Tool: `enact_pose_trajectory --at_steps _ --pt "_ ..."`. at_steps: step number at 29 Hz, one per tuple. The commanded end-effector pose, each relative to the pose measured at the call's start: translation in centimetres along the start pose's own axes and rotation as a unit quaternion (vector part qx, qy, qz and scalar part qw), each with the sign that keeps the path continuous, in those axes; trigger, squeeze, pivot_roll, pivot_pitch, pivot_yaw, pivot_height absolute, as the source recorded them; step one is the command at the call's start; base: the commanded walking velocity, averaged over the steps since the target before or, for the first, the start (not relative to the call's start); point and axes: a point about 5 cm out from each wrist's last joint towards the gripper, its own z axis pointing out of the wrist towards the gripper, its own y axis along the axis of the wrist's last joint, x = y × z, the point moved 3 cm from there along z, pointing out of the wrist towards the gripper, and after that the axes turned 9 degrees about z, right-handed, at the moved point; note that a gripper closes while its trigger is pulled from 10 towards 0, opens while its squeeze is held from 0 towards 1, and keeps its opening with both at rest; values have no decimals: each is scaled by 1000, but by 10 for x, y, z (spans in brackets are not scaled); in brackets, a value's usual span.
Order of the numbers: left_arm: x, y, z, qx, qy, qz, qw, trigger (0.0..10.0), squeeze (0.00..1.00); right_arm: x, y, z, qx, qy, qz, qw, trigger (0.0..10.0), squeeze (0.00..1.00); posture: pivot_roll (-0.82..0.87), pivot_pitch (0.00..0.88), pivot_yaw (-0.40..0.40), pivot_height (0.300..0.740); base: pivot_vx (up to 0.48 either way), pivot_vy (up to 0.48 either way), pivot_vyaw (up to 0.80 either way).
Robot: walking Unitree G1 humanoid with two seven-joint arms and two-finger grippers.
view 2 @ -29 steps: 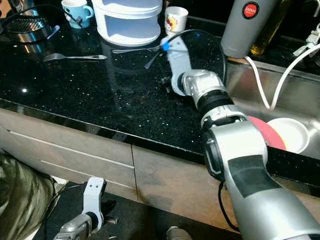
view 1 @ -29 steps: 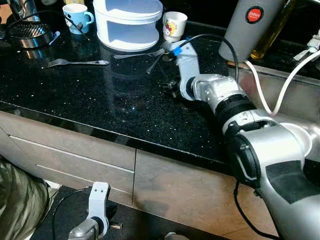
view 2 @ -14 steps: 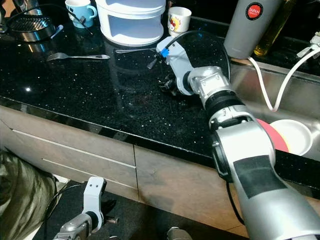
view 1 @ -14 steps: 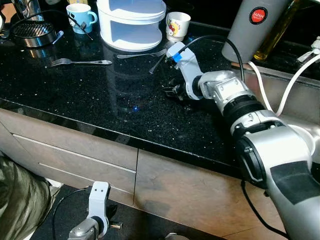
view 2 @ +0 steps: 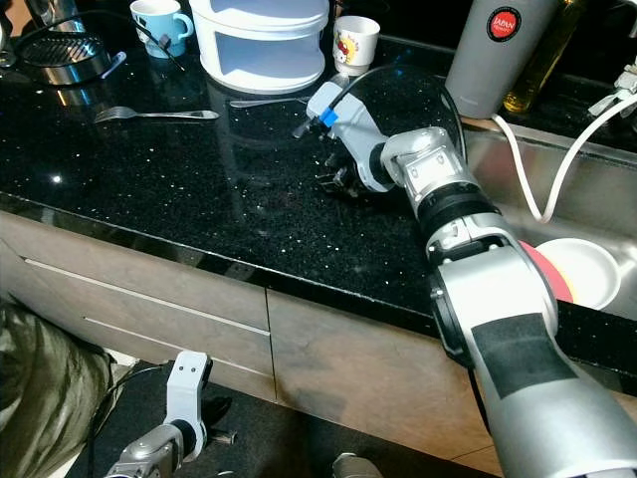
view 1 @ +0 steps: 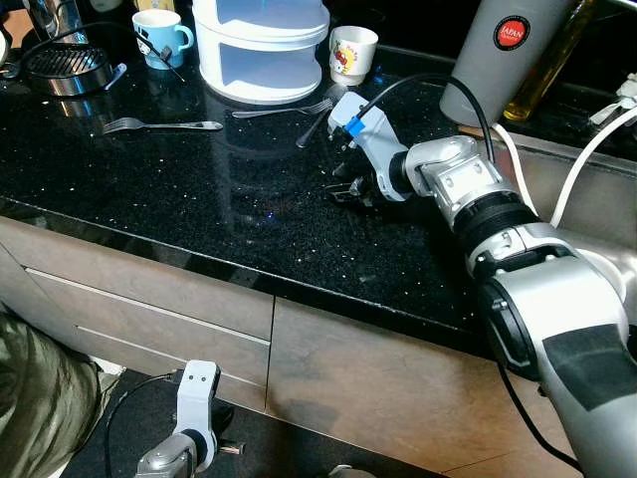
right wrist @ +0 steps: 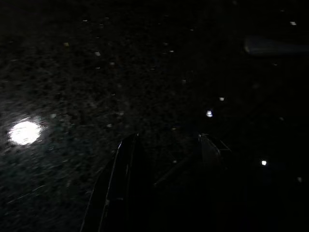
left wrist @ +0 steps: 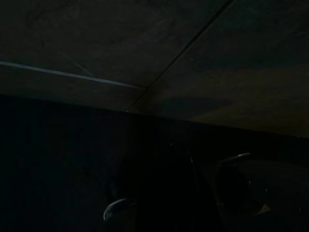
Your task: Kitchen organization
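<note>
My right gripper [view 1: 340, 191] hangs low over the black speckled counter [view 1: 199, 209], fingers pointing down at it. In the right wrist view its two black fingers [right wrist: 124, 164] stand apart over bare granite, with nothing clearly between them. Just beyond it a silver fork [view 1: 279, 109] and a dark utensil [view 1: 313, 125] lie in front of the white round container [view 1: 261, 45]. Another fork [view 1: 159, 125] lies further left. The left gripper [view 1: 194, 418] hangs idle down by the cabinet fronts.
A blue mug [view 1: 159, 35], a small printed cup [view 1: 352, 52] and a metal strainer [view 1: 62, 66] stand along the back. A grey flask [view 1: 508, 50] and an oil bottle [view 1: 542, 70] stand at the right, by the sink [view 2: 508, 169] holding plates [view 2: 577, 269]. White cables [view 1: 557, 189] cross the sink.
The right wrist has drawn slightly back from the fork by the container and tipped its fingers down towards the counter. The camera has shifted a little.
</note>
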Motion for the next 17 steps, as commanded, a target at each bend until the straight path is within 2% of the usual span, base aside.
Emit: enact_pose_trajectory --at_steps 1,2,3,6,8,15,17 --pt "-6 -6 0 13 -8 -3 1000 10000 0 7 -43 17 74 31 56 995 10000 0 -24 98 -60 740 0 0 0" --pt "-6 -6 0 13 -8 -3 1000 10000 0 7 -43 17 74 31 56 995 10000 0 -24 98 -60 740 0 0 0" --pt "-6 -7 0 14 -8 -3 1000 10000 0 10 -41 18 66 39 79 994 10000 0 -24 98 -61 740 0 0 0" --pt "-6 -8 0 15 -8 -4 1000 10000 0 14 -38 20 58 49 102 992 10000 0 -23 98 -61 740 0 0 0" --pt "-6 -9 0 18 -7 -5 1000 10000 0 24 -35 23 54 74 139 986 10000 0 -25 98 -61 740 0 0 0" --pt "-6 -11 -1 20 -6 -6 1000 10000 0 35 -27 24 44 110 166 979 10000 0 -26 98 -61 740 0 0 0" --pt "-6 -12 -1 22 -5 -7 1000 10000 0 43 8 16 -49 159 188 968 10000 0 -25 100 -61 740 0 0 0"
